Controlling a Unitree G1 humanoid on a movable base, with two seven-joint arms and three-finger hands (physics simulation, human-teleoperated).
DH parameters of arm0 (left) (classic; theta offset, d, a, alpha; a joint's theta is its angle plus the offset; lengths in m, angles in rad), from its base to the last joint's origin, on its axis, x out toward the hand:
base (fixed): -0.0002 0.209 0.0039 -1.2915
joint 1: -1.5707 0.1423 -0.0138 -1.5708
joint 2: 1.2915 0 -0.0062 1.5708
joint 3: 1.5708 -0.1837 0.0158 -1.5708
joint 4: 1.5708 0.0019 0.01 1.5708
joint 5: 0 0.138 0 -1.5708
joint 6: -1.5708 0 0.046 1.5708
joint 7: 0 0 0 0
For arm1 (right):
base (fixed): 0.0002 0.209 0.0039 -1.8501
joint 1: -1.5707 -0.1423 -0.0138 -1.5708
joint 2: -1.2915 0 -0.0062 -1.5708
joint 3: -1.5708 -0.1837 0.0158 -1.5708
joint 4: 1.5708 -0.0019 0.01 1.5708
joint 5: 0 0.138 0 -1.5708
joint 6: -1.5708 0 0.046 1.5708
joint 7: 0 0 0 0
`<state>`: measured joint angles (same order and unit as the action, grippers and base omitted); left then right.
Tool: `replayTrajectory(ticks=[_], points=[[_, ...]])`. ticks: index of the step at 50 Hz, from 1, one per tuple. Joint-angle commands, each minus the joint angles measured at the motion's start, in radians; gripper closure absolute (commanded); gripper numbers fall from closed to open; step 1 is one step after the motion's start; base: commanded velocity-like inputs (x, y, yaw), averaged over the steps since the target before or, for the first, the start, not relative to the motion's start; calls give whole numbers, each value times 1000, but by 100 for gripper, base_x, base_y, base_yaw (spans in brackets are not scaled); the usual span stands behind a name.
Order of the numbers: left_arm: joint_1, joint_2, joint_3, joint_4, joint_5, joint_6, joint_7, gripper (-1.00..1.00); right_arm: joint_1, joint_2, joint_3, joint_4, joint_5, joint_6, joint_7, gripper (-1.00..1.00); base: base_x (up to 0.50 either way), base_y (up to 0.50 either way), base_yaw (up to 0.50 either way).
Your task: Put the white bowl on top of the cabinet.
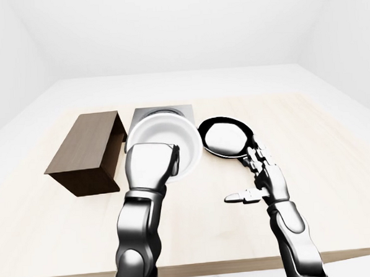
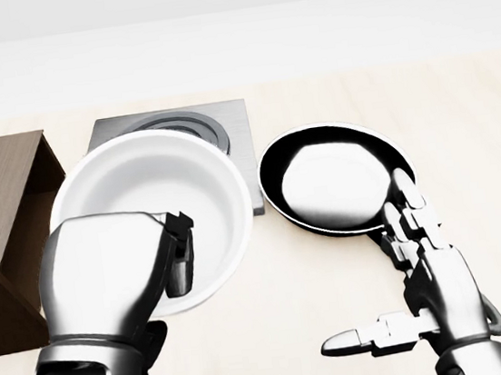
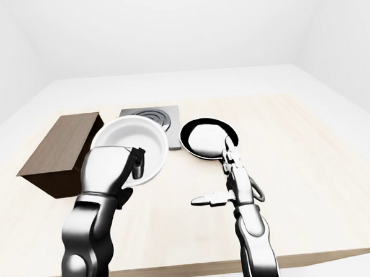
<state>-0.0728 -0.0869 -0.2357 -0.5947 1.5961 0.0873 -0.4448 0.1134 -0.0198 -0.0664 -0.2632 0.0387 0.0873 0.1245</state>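
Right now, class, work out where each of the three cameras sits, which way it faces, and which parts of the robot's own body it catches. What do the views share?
Head view: on the head, tilted down at the table; shows the left hand gripping the white bowl, the right hand open beside the frying pan.
Left-eye view: on the head, facing ahead over both arms; shows the cabinet and whole table.
Right-eye view: same pair, set slightly rightward; both arms and the hotplate.
Shared: bowl, pan, cabinet, both hands.
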Motion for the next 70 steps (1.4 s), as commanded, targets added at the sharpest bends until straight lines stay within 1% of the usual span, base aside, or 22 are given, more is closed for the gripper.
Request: replayTrajectory(ticks=[1, 4, 6, 7, 11, 12, 19, 25, 26, 33, 35, 39, 40, 42, 47, 51, 55, 59, 62, 65, 67, 70], points=[[-238, -13, 142, -7, 90, 0, -151, 100, 9, 1, 3, -11, -1, 0, 2, -100, 0, 0, 0], [-285, -6, 160, -2, 105, 0, -187, 100, 10, 2, 4, -12, -2, 0, 2, -100, 0, 0, 0], [-294, -2, 165, -2, 108, 0, -197, 100, 10, 2, 4, -13, -2, 0, 2, -100, 0, 0, 0], [-324, 3, 175, -5, 121, 0, -223, 100, 11, 2, 4, -14, -2, 0, 3, -100, 0, 0, 0], [-347, 9, 181, 0, 129, 0, -236, 100, 11, 2, 4, -13, -1, 0, 3, -100, 0, 0, 0], [-379, 16, 192, -3, 140, 0, -253, 100, 10, 2, 4, -13, -1, 0, 3, -100, 0, 0, 0], [-456, 42, 220, -10, 163, 0, -253, 100, 11, 3, 8, -9, -5, 0, 3, -100, 0, 0, 0], [-498, 69, 245, -1, 154, 0, -253, 100, 12, 3, 9, -9, -5, 0, 3, -100, 0, 0, 0], [-514, 81, 259, 16, 142, 0, -253, 100, 12, 2, 8, -10, -5, 0, 3, -100, 0, 0, 0], [-583, 142, 291, 71, 98, 0, -253, 100, 12, 4, 13, -6, -8, -1, 2, -100, 0, 0, 0], [-595, 156, 297, 88, 88, 0, -253, 100, 9, 3, 13, -2, -8, 0, 1, -100, 0, 0, 0], [-601, 166, 298, 98, 78, 0, -253, 100, 9, 3, 13, -2, -8, 0, 1, -100, 0, 0, 0], [-627, 187, 317, 134, 59, 0, -253, 100, 6, 3, 13, -1, -7, 0, 1, -100, 0, 0, 0], [-639, 210, 321, 151, 48, 0, -253, 100, 5, 3, 13, 2, -8, 0, 0, -100, 0, 0, 0], [-666, 244, 332, 170, 30, 0, -253, 100, 6, 3, 14, 0, -9, 0, 0, -100, 0, 0, 0], [-667, 256, 333, 179, 26, 0, -253, 100, 7, 3, 14, -2, -8, 0, 0, -100, 0, 0, 0], [-694, 290, 354, 230, -7, 0, -253, 100, 10, 3, 16, -4, -9, 0, 1, -100, 0, 0, 0], [-697, 320, 362, 266, -35, 0, -253, 100, 12, 3, 15, -9, -8, 0, 2, -100, 0, 0, 0], [-698, 330, 362, 277, -45, 0, -253, 100, 10, 3, 15, -2, -10, 0, 0, -100, 0, 0, 0], [-704, 346, 368, 303, -64, 0, -243, 100, 12, 3, 16, -5, -10, 0, 1, -100, 0, 0, 0], [-712, 362, 378, 346, -92, 0, -213, 100, 15, 3, 15, -11, -8, 0, 1, -100, 0, 0, 0], [-712, 367, 374, 348, -97, 0, -210, 100, 15, 3, 15, -11, -8, 0, 1, -100, 0, 0, 0]])
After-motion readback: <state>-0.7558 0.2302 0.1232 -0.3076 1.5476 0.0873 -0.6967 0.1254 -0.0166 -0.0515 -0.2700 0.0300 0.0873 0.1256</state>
